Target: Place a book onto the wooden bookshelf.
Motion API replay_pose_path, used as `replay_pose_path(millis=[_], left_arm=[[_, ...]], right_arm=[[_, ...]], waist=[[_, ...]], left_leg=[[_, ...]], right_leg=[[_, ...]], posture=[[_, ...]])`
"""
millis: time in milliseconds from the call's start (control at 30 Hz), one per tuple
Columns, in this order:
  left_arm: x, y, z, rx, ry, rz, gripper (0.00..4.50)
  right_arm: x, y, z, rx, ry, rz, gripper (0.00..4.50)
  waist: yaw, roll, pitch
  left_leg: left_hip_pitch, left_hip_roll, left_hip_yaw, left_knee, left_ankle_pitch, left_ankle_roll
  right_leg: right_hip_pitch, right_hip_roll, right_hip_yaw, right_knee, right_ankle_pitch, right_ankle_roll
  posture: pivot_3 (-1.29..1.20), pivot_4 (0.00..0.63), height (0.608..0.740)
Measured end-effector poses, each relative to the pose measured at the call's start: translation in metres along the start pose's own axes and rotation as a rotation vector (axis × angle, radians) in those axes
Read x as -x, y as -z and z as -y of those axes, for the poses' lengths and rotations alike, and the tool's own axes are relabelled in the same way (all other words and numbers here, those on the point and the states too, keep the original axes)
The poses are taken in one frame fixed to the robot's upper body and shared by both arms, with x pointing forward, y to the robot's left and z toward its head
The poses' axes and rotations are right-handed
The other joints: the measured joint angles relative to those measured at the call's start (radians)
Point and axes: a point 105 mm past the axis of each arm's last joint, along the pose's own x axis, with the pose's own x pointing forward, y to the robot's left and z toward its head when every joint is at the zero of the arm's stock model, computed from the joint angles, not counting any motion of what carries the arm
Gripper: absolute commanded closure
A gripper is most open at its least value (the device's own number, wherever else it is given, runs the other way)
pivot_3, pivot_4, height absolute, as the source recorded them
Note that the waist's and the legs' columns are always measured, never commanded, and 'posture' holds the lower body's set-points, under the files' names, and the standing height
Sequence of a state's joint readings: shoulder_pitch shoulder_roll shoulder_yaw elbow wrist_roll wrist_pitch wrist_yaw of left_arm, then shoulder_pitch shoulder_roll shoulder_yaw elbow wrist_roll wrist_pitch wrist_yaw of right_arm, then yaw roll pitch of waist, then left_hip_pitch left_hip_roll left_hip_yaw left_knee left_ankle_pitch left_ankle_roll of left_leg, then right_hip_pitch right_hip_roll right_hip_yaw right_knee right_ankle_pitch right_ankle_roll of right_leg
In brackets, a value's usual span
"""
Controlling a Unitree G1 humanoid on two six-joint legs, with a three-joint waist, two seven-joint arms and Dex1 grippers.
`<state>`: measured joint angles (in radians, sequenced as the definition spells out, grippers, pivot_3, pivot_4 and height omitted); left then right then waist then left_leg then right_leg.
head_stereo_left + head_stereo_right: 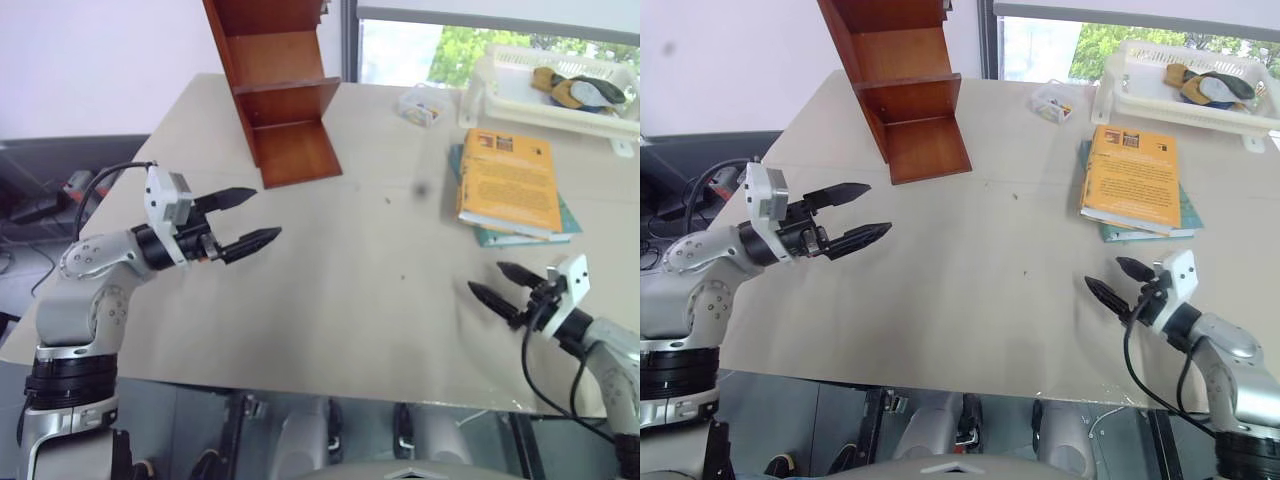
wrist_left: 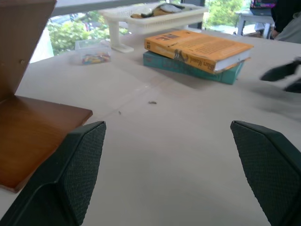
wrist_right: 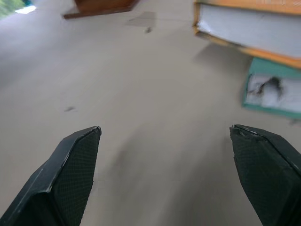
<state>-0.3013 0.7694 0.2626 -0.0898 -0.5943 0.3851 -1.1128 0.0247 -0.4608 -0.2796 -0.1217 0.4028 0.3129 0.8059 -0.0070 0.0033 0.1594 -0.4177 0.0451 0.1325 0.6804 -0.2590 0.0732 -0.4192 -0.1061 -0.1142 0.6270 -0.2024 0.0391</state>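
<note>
books (image 1: 508, 180): two stacked; one bookshelf (image 1: 280, 90), one basket (image 1: 520, 85).

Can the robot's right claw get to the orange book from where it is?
Probably yes. The right claw is open over bare table, and the orange book lies just beyond it on top of the teal book. Nothing lies between them.
</note>
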Motion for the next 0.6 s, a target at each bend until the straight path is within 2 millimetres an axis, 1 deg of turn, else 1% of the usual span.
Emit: replay_pose_path(millis=[100,133,200,300,500,600], left_arm=[[0.003,0.004,0.003,0.017,0.015,-0.012,0.01],[0.003,0.004,0.003,0.016,0.016,-0.013,0.01],[0.002,0.003,0.004,0.012,0.019,-0.012,0.01],[0.003,0.003,0.005,0.012,0.017,-0.013,0.01],[0.004,0.005,0.004,0.017,-0.003,-0.018,0.01],[0.005,0.007,0.004,0.022,-0.009,-0.021,0.01]], right_arm=[[-0.010,0.001,0.013,0.035,0.081,0.022,0.00],[-0.014,0.001,0.015,0.042,0.094,0.029,0.00],[-0.021,-0.001,0.017,0.061,0.106,0.040,0.00],[-0.028,-0.001,0.019,0.071,0.111,0.051,0.00],[-0.041,0.000,0.014,0.062,0.087,0.066,0.00],[-0.045,0.000,0.015,0.061,0.094,0.070,0.00]], waist=[[-0.005,0.000,0.000],[-0.006,0.000,0.000],[-0.006,0.000,0.000],[-0.007,0.000,0.000],[-0.007,0.000,0.000],[-0.007,0.000,0.000]], left_leg=[[0.000,0.000,0.001,0.000,0.002,0.003],[0.000,0.000,0.001,0.000,0.002,0.004],[0.000,0.001,0.001,0.000,0.002,0.003],[0.001,0.001,0.001,0.000,0.000,-0.001],[0.001,0.001,0.001,0.000,0.001,-0.001],[0.001,0.001,0.001,0.000,0.001,-0.001]], right_leg=[[0.000,0.001,0.000,0.000,0.001,0.002],[0.000,0.001,0.000,0.000,-0.001,0.005],[0.000,0.001,0.000,0.000,-0.001,0.005],[0.000,0.001,0.000,0.000,-0.002,0.003],[0.000,0.002,0.000,0.002,-0.002,0.004],[0.000,0.002,0.000,0.001,-0.001,0.005]], posture=[[0.00,0.150,0.712],[0.00,0.150,0.712],[0.00,0.150,0.712],[0.00,0.150,0.712],[0.00,0.150,0.712],[0.00,0.150,0.712]])
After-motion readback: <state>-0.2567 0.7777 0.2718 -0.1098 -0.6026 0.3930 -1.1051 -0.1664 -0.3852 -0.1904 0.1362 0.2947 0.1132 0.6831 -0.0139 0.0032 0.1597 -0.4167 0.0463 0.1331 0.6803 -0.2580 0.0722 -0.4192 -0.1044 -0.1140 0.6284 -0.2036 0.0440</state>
